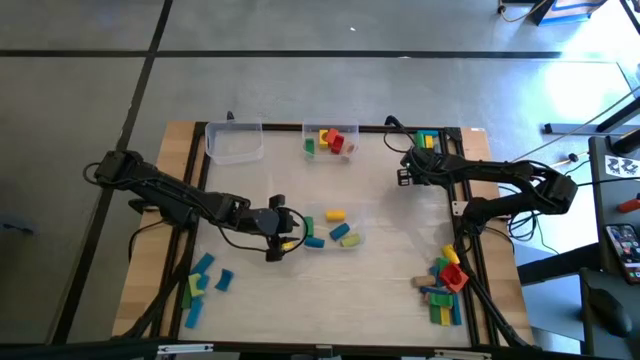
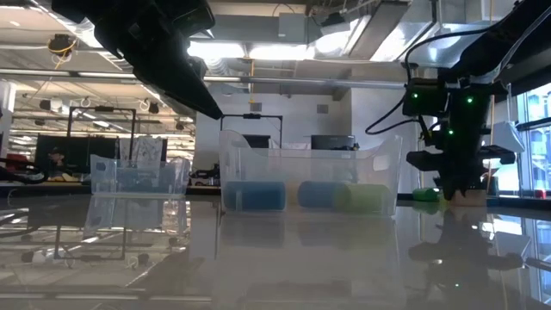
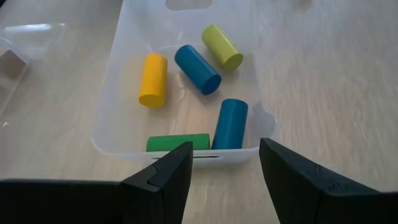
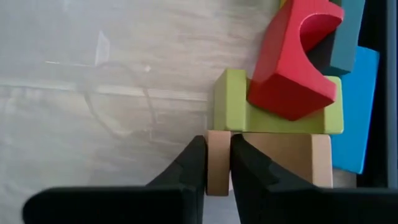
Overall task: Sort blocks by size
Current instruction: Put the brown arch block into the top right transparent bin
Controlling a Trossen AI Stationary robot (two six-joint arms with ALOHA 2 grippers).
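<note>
Your left gripper point(image 3: 224, 165) hangs released, fingers apart, just short of the middle clear tub point(image 3: 115, 106), which holds five short cylinders: a yellow one point(image 3: 153, 79), two blue point(image 3: 198, 69), a lime point(image 3: 222, 47) and a green point(image 3: 178, 142). Your right gripper point(image 4: 217, 163) is at the table's far right corner, clenched on a tan block point(image 4: 217, 163) that lies touching a lime block point(image 4: 233, 102) under a red arch point(image 4: 292, 59). The far-centre tub point(image 1: 330, 142) carries red, yellow and green blocks; the far-left tub point(image 1: 234, 140) shows nothing inside. Loose blocks lie near both front corners point(image 1: 445, 285).

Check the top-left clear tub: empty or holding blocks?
Empty: the top-left tub shows only bare clear plastic in the high view.
</note>
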